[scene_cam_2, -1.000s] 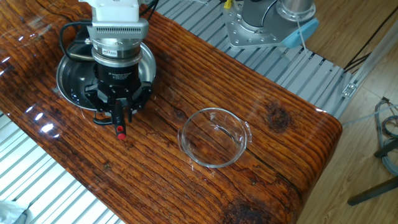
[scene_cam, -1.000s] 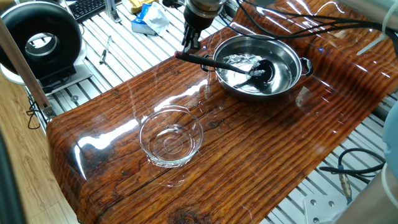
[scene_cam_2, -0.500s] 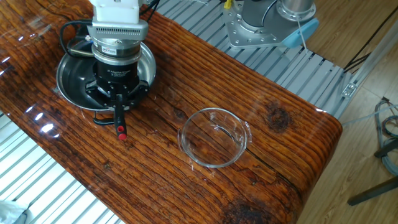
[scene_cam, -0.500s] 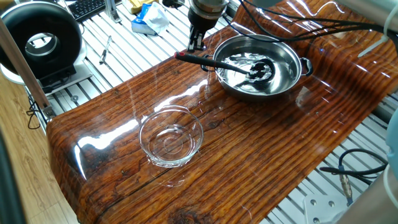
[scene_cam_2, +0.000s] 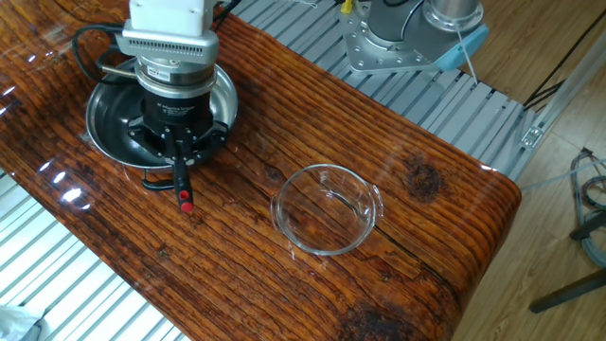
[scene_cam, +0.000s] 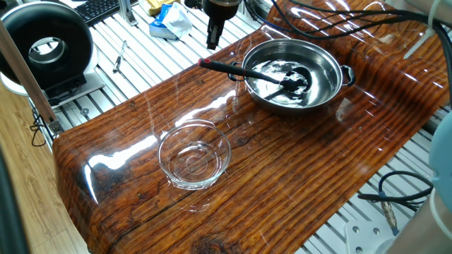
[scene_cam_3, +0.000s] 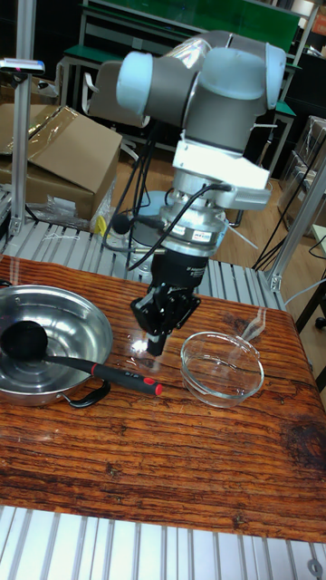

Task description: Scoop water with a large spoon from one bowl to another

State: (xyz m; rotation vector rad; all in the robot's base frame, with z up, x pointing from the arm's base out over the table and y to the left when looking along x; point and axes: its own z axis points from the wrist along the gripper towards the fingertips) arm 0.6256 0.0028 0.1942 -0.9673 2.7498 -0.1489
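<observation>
The black large spoon (scene_cam: 282, 82) lies with its scoop in the water (scene_cam: 267, 87) of the steel bowl (scene_cam: 332, 60). Its handle crosses the rim and ends in a red tip (scene_cam: 204, 63) in the air above the table. My gripper (scene_cam: 214, 44) hangs closed just above and behind that tip, touching nothing. From the other side the gripper (scene_cam_2: 180, 159) covers much of the steel bowl (scene_cam_2: 99, 118), with the spoon handle (scene_cam_2: 182, 185) sticking out below it. In the tall view the gripper (scene_cam_3: 156, 344) hovers over the handle (scene_cam_3: 100, 368). The clear glass bowl (scene_cam: 194, 156) stands apart nearer the front; any water in it is too clear to see.
The wooden tabletop (scene_cam: 296, 169) ends on slatted metal framing. Behind the gripper lie a blue-white packet (scene_cam: 168, 21) and a screwdriver (scene_cam: 119, 58); a black round device (scene_cam: 46, 46) sits at the far left. Cables (scene_cam: 339, 25) trail over the table behind the steel bowl.
The gripper closed above the spoon handle and rose straight up away from it. The spoon settled in the steel bowl and its water stirred slightly.
</observation>
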